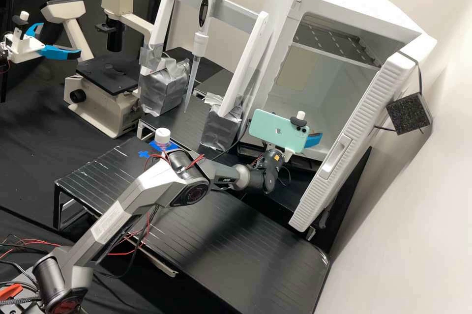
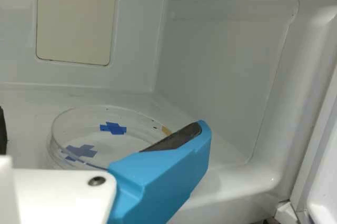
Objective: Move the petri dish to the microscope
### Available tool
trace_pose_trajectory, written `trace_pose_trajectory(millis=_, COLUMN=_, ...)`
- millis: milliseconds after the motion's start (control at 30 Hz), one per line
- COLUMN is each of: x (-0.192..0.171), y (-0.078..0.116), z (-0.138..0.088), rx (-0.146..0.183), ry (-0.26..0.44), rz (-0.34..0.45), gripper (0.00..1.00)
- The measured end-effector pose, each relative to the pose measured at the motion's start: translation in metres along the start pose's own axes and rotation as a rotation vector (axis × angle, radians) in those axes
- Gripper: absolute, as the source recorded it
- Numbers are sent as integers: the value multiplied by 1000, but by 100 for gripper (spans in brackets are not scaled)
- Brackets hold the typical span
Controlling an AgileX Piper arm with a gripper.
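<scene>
A: Log position of petri dish (image 2: 117,141).
B: Wrist view: lying on the floor of the white cabinet (image 1: 339,85), by two blue tape crosses. Cabinet door (image 1: 356,142) open.
A: End effector (image 1: 313,140)?
B: At the cabinet mouth. Open, nothing gripped; exact gap cannot be told. Contact with dish: undetermined.
A: Surroundings, obstructions?
B: Pipette (image 1: 198,44) hangs in a white frame (image 1: 162,14), feet wrapped in silver tape. Frame stands between cabinet and microscope (image 1: 105,78). White-capped bottle (image 1: 162,136) on blue tape, black platform (image 1: 211,240), near the arm (image 1: 152,184).
A: Poorly seen items?
B: Phone (image 1: 278,131) masks much of the end effector in high view. One blue finger (image 2: 158,174) covers part of the dish's near rim. Dark shape (image 2: 2,132) cut off at wrist view's edge, identity unclear. Bottle's lower part obscured by cables and arm.
</scene>
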Motion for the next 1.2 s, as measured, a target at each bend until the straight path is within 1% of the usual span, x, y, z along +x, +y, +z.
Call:
trace_pose_trajectory(millis=100, x=1, y=1, z=0, rx=-2, ry=-3, rz=1, gripper=100)
trace_pose_trajectory(millis=133, x=1, y=0, z=1, rx=0, ry=-3, rz=2, gripper=0)
trace_pose_trajectory(millis=167, x=1, y=0, z=1, rx=0, ry=-4, rz=1, gripper=0)
trace_pose_trajectory(millis=267, x=1, y=-2, z=4, rx=16, ry=-9, rz=2, gripper=0)
trace_pose_trajectory(millis=367, x=1, y=-3, z=5, rx=22, ry=-12, rz=4, gripper=0)
trace_pose_trajectory(millis=1200, x=2, y=-2, z=4, rx=19, ry=-8, rz=8, gripper=0)
